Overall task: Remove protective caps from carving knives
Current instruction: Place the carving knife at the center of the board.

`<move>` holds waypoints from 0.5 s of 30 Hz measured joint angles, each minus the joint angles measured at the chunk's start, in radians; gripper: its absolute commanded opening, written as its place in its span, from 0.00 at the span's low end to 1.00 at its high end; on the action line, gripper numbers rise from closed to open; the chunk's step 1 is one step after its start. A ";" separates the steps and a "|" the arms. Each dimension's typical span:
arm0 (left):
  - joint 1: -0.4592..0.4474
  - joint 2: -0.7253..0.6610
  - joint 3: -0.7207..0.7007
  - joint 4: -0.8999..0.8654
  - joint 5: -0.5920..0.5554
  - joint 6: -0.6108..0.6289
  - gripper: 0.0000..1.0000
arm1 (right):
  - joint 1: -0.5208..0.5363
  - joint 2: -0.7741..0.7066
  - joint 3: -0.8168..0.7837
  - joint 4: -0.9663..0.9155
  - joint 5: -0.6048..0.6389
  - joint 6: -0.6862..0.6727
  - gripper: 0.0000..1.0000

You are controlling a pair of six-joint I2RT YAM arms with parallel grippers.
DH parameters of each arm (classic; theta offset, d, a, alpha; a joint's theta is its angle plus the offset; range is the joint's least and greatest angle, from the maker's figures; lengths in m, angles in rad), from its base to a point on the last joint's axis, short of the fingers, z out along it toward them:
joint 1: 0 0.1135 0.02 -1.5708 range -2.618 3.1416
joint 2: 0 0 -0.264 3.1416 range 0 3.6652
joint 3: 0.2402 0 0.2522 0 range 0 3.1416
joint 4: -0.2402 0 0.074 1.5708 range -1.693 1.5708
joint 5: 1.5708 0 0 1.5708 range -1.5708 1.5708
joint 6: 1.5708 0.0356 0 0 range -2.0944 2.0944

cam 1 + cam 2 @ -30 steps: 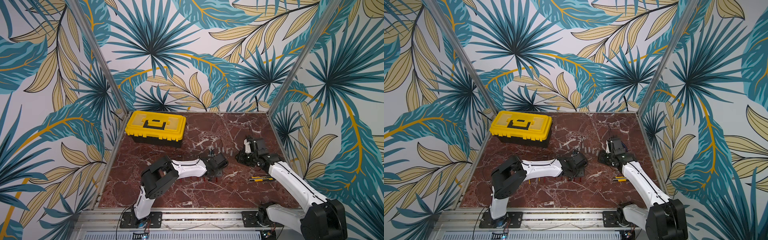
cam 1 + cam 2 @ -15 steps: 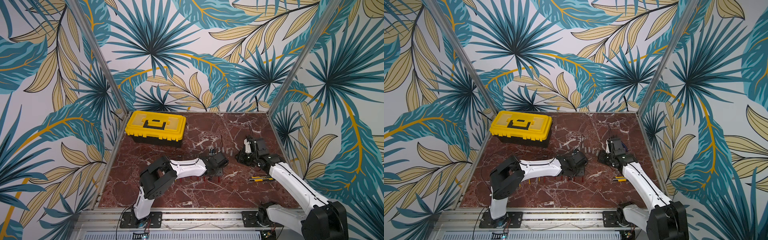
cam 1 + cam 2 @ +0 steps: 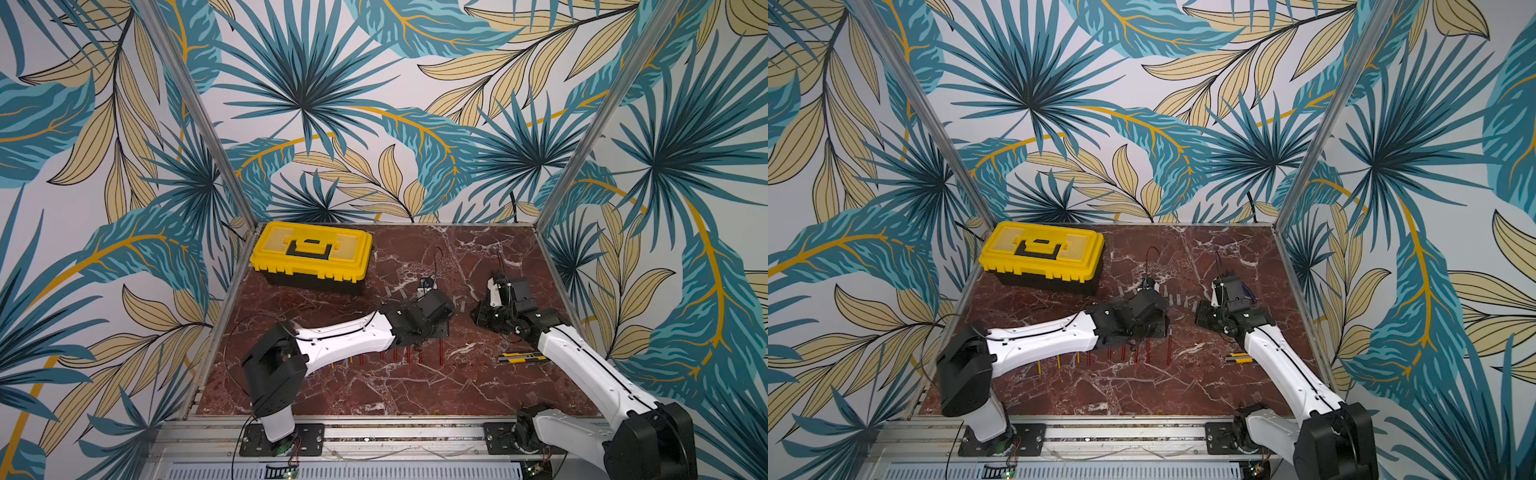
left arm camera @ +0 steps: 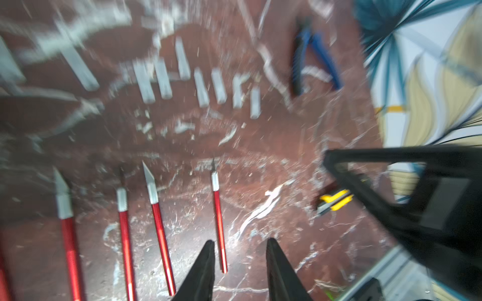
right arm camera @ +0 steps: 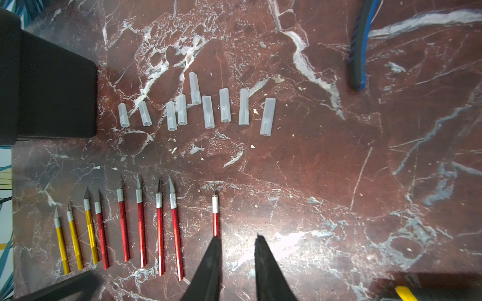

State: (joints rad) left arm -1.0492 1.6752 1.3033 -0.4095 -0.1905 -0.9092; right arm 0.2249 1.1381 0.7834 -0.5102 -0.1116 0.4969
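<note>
1. The thin, pencil-like carving knives (image 5: 140,229) lie side by side in a row on the red-brown marble table (image 3: 374,386). In the right wrist view I count three yellow-handled and six red-handled, every silver blade bare.
2. The small translucent grey-white plastic protective caps (image 5: 208,112), nine by my count, lie in a loose row of their own beyond the blade tips, apart from the knives.
3. The left tool (image 4: 240,241) hangs at the handle of the end red knife, its black fingers parted to either side of it, not yet gripping.
4. The right tool (image 5: 237,237) is spread and empty too, above bare table beside that same handle.
5. Blue-handled pliers (image 4: 313,60) lie past the caps.
6. A stubby yellow-and-black utility knife (image 3: 521,357) lies near the right arm.
7. A closed yellow plastic toolbox (image 3: 311,253) sits at the back left corner.
</note>
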 measured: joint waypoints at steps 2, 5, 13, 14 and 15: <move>0.004 -0.102 -0.043 0.000 -0.044 0.005 0.38 | 0.001 0.000 0.000 0.000 0.009 0.000 0.25; 0.023 -0.243 -0.119 -0.003 -0.109 -0.005 0.39 | 0.006 0.000 0.000 -0.001 0.019 0.000 0.25; 0.103 -0.534 -0.354 -0.070 -0.278 -0.060 0.47 | 0.043 0.022 0.000 -0.001 0.042 0.000 0.25; 0.105 -0.567 -0.371 -0.086 -0.297 -0.066 0.48 | 0.052 0.027 0.000 -0.001 0.048 0.000 0.26; 0.108 -0.591 -0.383 -0.097 -0.311 -0.069 0.48 | 0.060 0.032 0.000 -0.001 0.052 0.000 0.26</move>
State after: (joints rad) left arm -0.9417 1.0840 0.9207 -0.5068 -0.5011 -0.9787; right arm 0.2848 1.1706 0.7834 -0.5114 -0.0593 0.4969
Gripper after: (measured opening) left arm 0.471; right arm 0.254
